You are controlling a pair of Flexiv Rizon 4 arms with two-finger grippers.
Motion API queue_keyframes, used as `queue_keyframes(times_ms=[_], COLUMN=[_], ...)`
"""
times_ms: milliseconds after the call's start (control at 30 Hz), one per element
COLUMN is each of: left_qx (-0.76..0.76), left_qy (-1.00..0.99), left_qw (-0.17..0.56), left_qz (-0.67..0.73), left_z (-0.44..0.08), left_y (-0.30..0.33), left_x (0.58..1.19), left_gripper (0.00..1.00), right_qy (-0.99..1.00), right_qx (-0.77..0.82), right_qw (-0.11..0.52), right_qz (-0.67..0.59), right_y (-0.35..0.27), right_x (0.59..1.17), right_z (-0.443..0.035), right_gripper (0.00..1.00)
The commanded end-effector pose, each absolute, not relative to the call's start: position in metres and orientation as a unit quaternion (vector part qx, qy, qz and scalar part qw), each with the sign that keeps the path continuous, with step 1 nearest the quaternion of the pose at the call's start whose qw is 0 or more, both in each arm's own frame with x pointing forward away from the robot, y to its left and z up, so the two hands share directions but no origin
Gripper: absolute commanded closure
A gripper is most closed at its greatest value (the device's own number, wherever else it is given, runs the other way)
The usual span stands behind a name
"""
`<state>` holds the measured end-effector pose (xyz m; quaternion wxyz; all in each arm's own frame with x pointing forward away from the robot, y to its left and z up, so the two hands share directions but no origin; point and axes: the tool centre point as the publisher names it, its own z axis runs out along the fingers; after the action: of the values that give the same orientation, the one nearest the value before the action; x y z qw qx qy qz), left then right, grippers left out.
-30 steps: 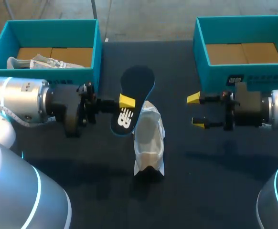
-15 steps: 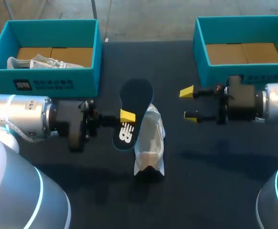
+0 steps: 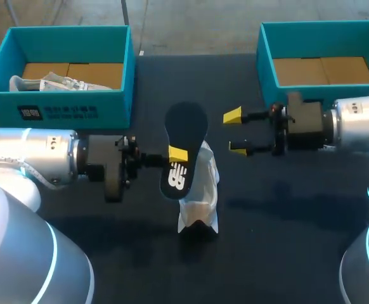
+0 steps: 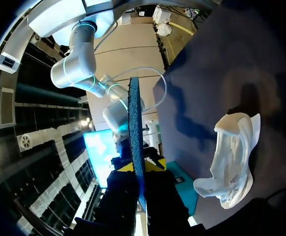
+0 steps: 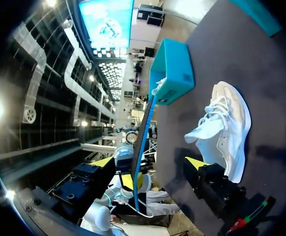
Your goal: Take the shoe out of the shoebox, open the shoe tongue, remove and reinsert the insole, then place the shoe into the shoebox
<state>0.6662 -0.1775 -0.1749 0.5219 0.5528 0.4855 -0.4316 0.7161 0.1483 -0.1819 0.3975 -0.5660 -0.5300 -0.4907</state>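
1. Behind the left gripper (image 3: 177,155), the teal cardboard shoebox on the left (image 3: 64,101) holds a pale laced sneaker (image 3: 45,82) on a brown floor.
2. Behind the right gripper (image 3: 235,133), the second teal shoebox (image 3: 265,57) shows only its brown cardboard lining (image 3: 321,69).
3. The left arm reaches in level, its fingers clamped on the dark blue foam insole (image 3: 183,145), which is held roughly flat. The white mesh shoe (image 3: 197,190) stands on the table just beside the fingertips.
4. The right arm also reaches in level, its fingers spread and holding nothing, near the insole's toe end.

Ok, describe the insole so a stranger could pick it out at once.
Look at the middle of the dark table, where a white shoe lies. Right beside it the left gripper holds the insole: a flat dark oval with a white logo, the only thing a gripper holds.
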Motion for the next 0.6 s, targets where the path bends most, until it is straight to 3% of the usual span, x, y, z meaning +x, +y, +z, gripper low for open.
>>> queue_keyframes(times_ms=[33, 133, 267, 367, 600], left_qx=[0.554, 0.556, 0.557, 0.557, 0.557], left_qy=[0.479, 0.476, 0.475, 0.476, 0.477], left_qw=[0.526, 0.527, 0.524, 0.522, 0.522], left_qz=[-0.433, -0.432, -0.435, -0.436, -0.435], left_z=[-0.178, -0.178, -0.18, -0.18, -0.18], left_y=[-0.195, -0.202, -0.21, -0.216, -0.227], left_x=[0.676, 0.678, 0.68, 0.682, 0.681], left_gripper=[1.0, 1.0, 1.0, 1.0, 1.0], right_qy=[-0.532, -0.534, -0.537, -0.539, -0.542], right_qx=[-0.563, -0.558, -0.553, -0.55, -0.542], right_qw=[0.397, 0.402, 0.406, 0.408, 0.417], right_qz=[-0.491, -0.492, -0.491, -0.49, -0.488], right_y=[0.157, 0.161, 0.166, 0.168, 0.171], right_x=[0.72, 0.721, 0.722, 0.723, 0.724], right_z=[-0.18, -0.178, -0.178, -0.178, -0.18], right_gripper=[0.2, 0.35, 0.4, 0.5, 0.55])
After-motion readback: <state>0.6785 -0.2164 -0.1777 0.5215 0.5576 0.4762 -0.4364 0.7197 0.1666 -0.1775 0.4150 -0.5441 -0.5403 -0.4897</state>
